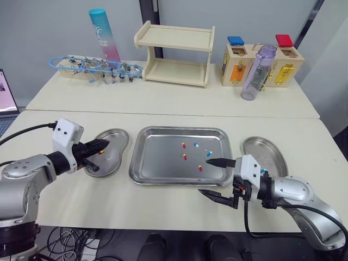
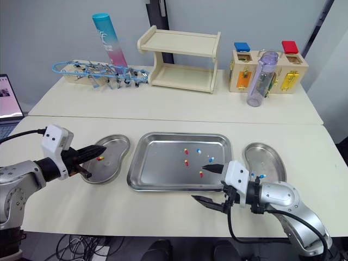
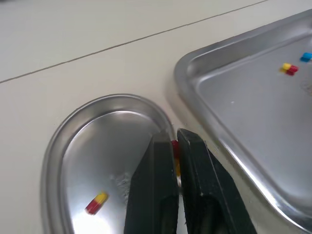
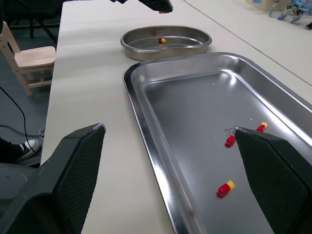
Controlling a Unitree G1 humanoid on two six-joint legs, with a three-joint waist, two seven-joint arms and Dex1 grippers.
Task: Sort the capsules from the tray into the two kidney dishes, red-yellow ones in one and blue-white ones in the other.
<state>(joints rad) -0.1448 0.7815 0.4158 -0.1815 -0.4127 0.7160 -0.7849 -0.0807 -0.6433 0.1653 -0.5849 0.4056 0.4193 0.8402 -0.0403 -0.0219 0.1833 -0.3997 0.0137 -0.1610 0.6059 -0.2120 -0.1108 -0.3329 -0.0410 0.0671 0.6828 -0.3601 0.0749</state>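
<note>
Left eye view: tray's (image 1: 163,157) five capsules (image 1: 185,156) (three red-yellow); left gripper (image 3: 174,141) pinches another; right gripper (image 1: 205,176) spread.

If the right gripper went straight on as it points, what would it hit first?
Likely a red-yellow capsule in the tray: the right gripper is open, one of its fingers over the tray pointing at it. Height is unclear; it might pass above.
</note>
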